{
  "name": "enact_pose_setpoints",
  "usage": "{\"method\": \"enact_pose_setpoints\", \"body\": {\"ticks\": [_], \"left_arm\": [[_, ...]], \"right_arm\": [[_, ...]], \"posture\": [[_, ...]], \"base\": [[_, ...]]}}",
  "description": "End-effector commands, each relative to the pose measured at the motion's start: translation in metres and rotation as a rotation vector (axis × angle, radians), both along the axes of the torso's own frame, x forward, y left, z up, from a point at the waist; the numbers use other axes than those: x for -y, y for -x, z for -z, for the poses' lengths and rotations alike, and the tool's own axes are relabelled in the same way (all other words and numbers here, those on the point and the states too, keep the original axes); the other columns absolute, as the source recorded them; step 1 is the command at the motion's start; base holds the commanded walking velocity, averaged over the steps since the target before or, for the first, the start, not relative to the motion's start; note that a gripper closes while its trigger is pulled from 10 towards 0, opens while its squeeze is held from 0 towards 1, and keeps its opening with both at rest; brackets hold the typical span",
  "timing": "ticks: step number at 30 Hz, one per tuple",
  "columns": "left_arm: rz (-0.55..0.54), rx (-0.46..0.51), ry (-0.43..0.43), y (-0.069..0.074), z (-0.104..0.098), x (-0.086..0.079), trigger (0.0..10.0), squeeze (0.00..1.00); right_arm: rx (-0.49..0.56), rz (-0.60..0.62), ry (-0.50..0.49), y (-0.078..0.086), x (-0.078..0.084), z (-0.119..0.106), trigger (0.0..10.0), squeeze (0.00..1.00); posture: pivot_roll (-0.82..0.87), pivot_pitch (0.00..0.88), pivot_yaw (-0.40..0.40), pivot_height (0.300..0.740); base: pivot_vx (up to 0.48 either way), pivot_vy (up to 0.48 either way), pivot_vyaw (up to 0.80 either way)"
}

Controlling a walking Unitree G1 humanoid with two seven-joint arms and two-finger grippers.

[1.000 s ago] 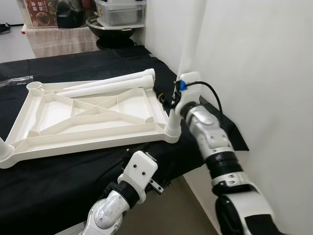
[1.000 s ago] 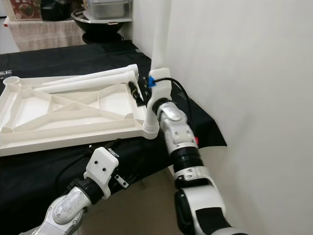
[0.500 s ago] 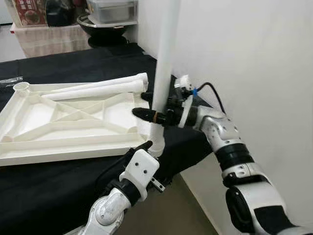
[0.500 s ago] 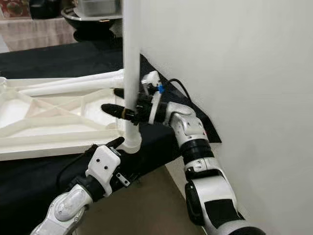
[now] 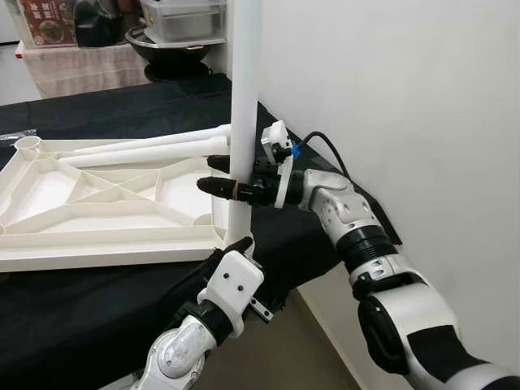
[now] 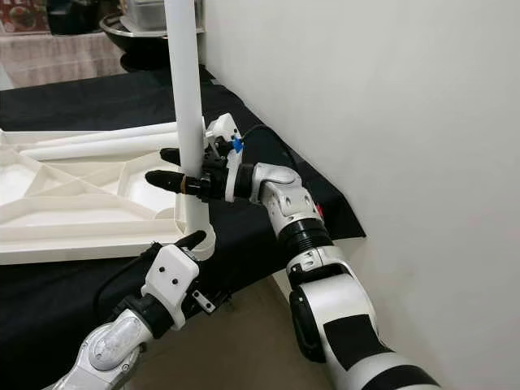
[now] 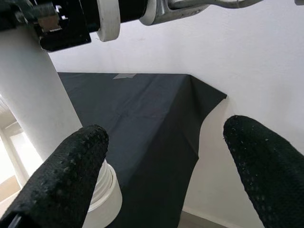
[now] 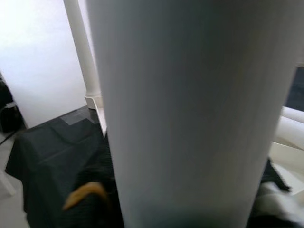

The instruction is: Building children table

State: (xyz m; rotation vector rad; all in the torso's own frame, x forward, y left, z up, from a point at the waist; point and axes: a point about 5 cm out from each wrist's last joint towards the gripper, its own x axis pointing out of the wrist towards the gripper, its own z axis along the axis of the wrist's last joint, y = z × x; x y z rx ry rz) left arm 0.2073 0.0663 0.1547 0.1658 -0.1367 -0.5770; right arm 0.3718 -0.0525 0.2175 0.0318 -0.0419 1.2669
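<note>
We hold the white leg [image 5: 244, 97] upright with the right tool [image 5: 218, 175] clamped around it, its foot in the upturned tabletop's [image 5: 97, 219] near corner socket. Left tool [image 5: 236, 244] open beside the base. Keep the leg vertical; turn it to screw it in.

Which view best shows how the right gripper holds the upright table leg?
The left eye view: the right gripper has one black finger on each side of the upright leg, above the tabletop's corner socket. The right eye view shows the same. The right wrist view has the leg blurred; the left wrist view shows its base.
</note>
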Motion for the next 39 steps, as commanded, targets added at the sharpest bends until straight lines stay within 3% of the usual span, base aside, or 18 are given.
{"method": "enact_pose_setpoints", "body": {"ticks": [1, 3, 4, 5, 6, 8, 11, 13, 15, 24, 25, 26, 28, 34, 36, 37, 38, 39], "left_arm": [[0.005, -0.005, -0.012, 0.001, 0.002, 0.000, 10.0, 0.00], [0.005, -0.005, -0.012, 0.001, 0.002, 0.000, 10.0, 0.00], [0.005, -0.004, -0.011, 0.000, 0.002, 0.000, 10.0, 0.00], [0.004, -0.003, -0.010, 0.000, 0.002, 0.001, 10.0, 0.00], [0.004, -0.003, -0.010, 0.000, 0.002, 0.001, 10.0, 0.00], [0.004, -0.002, -0.009, -0.001, 0.001, 0.001, 10.0, 0.00], [0.004, -0.001, -0.009, -0.001, 0.001, 0.001, 10.0, 0.00], [0.006, 0.001, -0.008, -0.001, 0.001, 0.002, 10.0, 0.00], [0.005, 0.003, -0.007, -0.002, 0.001, 0.002, 10.0, 0.00], [0.003, 0.006, -0.006, -0.002, 0.000, 0.002, 10.0, 0.00], [0.003, 0.005, -0.007, -0.002, 0.000, 0.002, 10.0, 0.00], [0.003, 0.005, -0.006, -0.002, 0.000, 0.002, 10.0, 0.00], [0.001, 0.003, -0.005, -0.002, 0.000, 0.002, 10.0, 0.00], [0.001, 0.002, -0.004, -0.002, 0.000, 0.002, 10.0, 0.00], [0.002, 0.005, -0.006, -0.002, 0.000, 0.002, 10.0, 0.00], [0.002, 0.005, -0.006, -0.002, 0.000, 0.002, 10.0, 0.00], [0.003, 0.006, -0.007, -0.002, 0.000, 0.002, 10.0, 0.00], [0.005, 0.008, -0.008, -0.002, 0.000, 0.002, 10.0, 0.00]], "right_arm": [[0.028, 0.105, 0.030, -0.006, -0.001, -0.001, 0.0, 0.00], [0.028, 0.105, 0.030, -0.006, -0.001, -0.001, 0.0, 0.00], [0.014, 0.198, 0.031, -0.010, 0.003, 0.000, 0.0, 0.00], [-0.045, 0.408, 0.032, -0.021, 0.011, 0.003, 0.0, 0.00], [-0.045, 0.408, 0.032, -0.021, 0.011, 0.003, 0.0, 0.00], [-0.109, 0.717, 0.030, -0.032, 0.024, 0.006, 0.0, 0.00], [-0.141, 0.818, -0.017, -0.035, 0.028, 0.005, 0.0, 0.00], [-0.136, 1.178, -0.065, -0.037, 0.050, 0.006, 0.0, 0.00], [-0.163, 1.397, -0.126, -0.031, 0.060, 0.007, 0.0, 0.00], [-0.125, 1.448, -0.156, -0.025, 0.047, 0.002, 0.4, 0.00], [-0.125, 1.379, -0.152, -0.026, 0.037, 0.001, 10.0, 0.00], [-0.095, 1.273, -0.156, -0.027, 0.027, -0.004, 10.0, 1.00], [-0.021, 1.153, -0.176, -0.027, 0.022, -0.013, 10.0, 1.00], [0.021, 1.087, -0.175, -0.029, 0.027, -0.019, 10.0, 1.00], [0.080, 0.897, -0.059, -0.029, 0.024, -0.021, 10.0, 1.00], [0.080, 0.897, -0.059, -0.029, 0.024, -0.021, 10.0, 1.00], [0.044, 0.753, -0.007, -0.027, 0.023, -0.016, 10.0, 0.00], [0.026, 0.565, 0.041, -0.020, 0.024, -0.011, 10.0, 0.00]], "posture": [[0.04, 0.000, -0.087, 0.740], [0.04, 0.000, -0.087, 0.740], [0.04, 0.000, -0.088, 0.740], [0.04, 0.000, -0.086, 0.740], [0.04, 0.000, -0.086, 0.740], [0.03, 0.000, -0.086, 0.740], [0.03, 0.000, -0.086, 0.740], [0.03, 0.000, -0.082, 0.740], [0.03, 0.000, -0.081, 0.740], [0.04, 0.000, -0.087, 0.740], [0.04, 0.000, -0.089, 0.740], [0.03, 0.000, -0.088, 0.740], [0.03, 0.000, -0.088, 0.740], [0.03, 0.000, -0.089, 0.740], [0.03, 0.003, -0.091, 0.740], [0.03, 0.003, -0.091, 0.740], [0.03, 0.002, -0.089, 0.740], [0.03, 0.000, -0.087, 0.740]], "base": [[0.000, 0.000, 0.00], [0.000, 0.000, 0.00], [0.000, 0.000, 0.00], [0.000, 0.000, 0.00], [0.000, 0.000, 0.00], [0.000, 0.000, 0.00], [0.000, 0.000, 0.00], [0.000, 0.000, 0.00], [0.000, 0.000, 0.00], [0.000, 0.000, 0.00], [0.000, 0.000, 0.00], [0.000, 0.000, 0.00], [0.000, 0.000, 0.00], [0.000, 0.000, 0.00], [0.000, 0.000, 0.00], [0.000, 0.000, 0.00], [0.000, 0.000, 0.00], [0.000, 0.000, 0.00]]}}
